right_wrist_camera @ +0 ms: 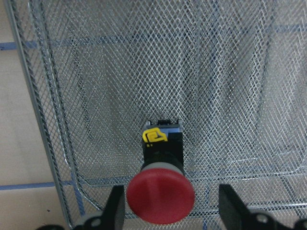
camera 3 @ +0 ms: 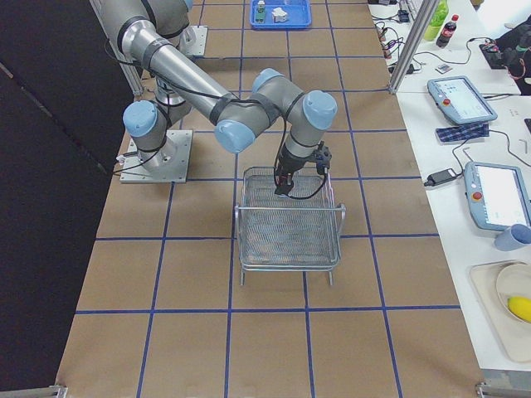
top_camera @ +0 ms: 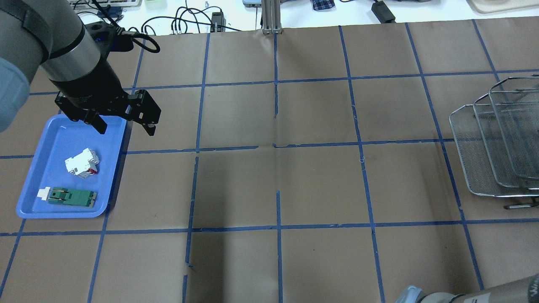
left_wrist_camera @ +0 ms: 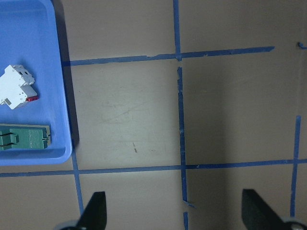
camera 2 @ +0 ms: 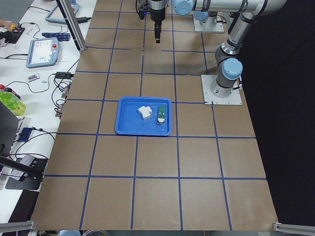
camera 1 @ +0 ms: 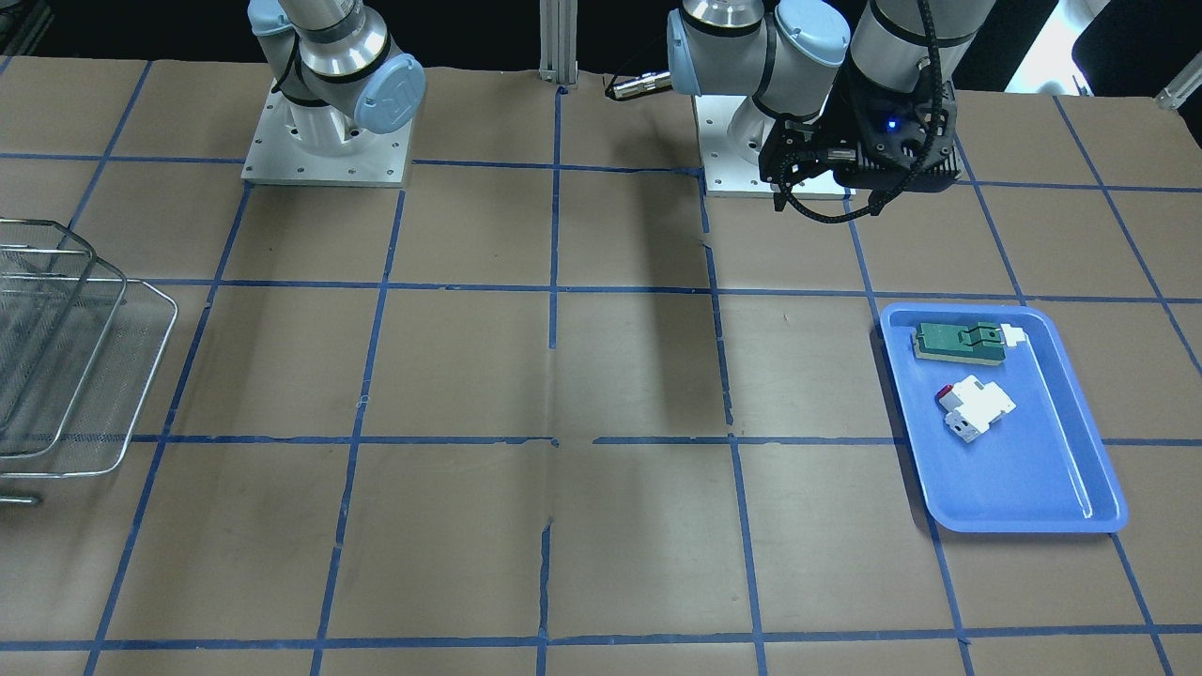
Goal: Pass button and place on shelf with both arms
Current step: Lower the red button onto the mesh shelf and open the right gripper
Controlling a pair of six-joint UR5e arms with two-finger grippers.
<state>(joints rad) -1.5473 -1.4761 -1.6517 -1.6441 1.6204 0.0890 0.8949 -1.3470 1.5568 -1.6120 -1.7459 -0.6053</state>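
The button point(right_wrist_camera: 160, 191), with a red mushroom cap, black body and yellow bit at the rear, lies on the mesh of the shelf point(right_wrist_camera: 96, 96) in the right wrist view. My right gripper point(right_wrist_camera: 170, 211) is open, its fingers on either side of the red cap with a gap on the right. In the exterior right view it point(camera 3: 282, 189) hangs over the shelf point(camera 3: 290, 240). My left gripper point(top_camera: 126, 122) is open and empty above the bare table beside the blue tray point(top_camera: 29, 185). The shelf also shows in the overhead view point(top_camera: 484, 168) and the front view point(camera 1: 84, 394).
The blue tray point(camera 1: 1033, 488) holds a white block with a red tab point(camera 1: 977, 406) and a flat green part point(camera 1: 958, 343). Both show in the left wrist view, the white block point(left_wrist_camera: 17, 86) and the green part point(left_wrist_camera: 24, 138). Brown table with blue tape grid point(top_camera: 278, 168).
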